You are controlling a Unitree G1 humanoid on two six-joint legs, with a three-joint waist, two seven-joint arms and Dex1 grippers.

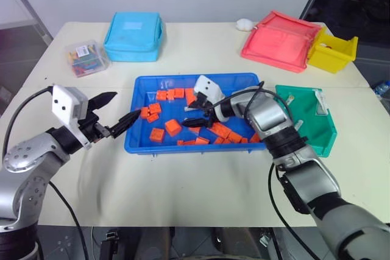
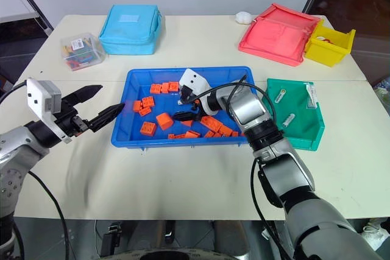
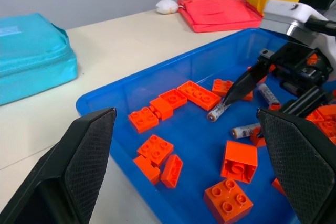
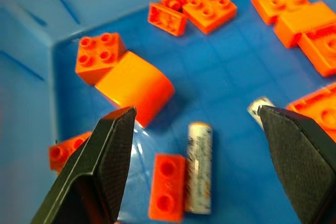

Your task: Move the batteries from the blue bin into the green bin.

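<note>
The blue bin (image 1: 183, 78) lies mid-table, holding several orange bricks and a few silvery batteries (image 3: 245, 129). My right gripper (image 1: 190, 115) is inside it, fingers open and angled down over one battery (image 4: 199, 166) lying beside a small brick; a second battery's end (image 4: 260, 107) shows by the other finger. Nothing is between its fingers. My left gripper (image 1: 127, 105) hovers open and level at the bin's left rim, holding nothing. The green bin (image 1: 326, 135) stands just right of the blue bin with batteries (image 2: 290, 119) inside.
At the back of the table lie a light-blue pouch (image 1: 133, 36), a clear box of coloured bits (image 1: 87, 58), a red pouch (image 1: 280, 41), a yellow bin (image 1: 332, 50) and a small white object (image 1: 245, 24).
</note>
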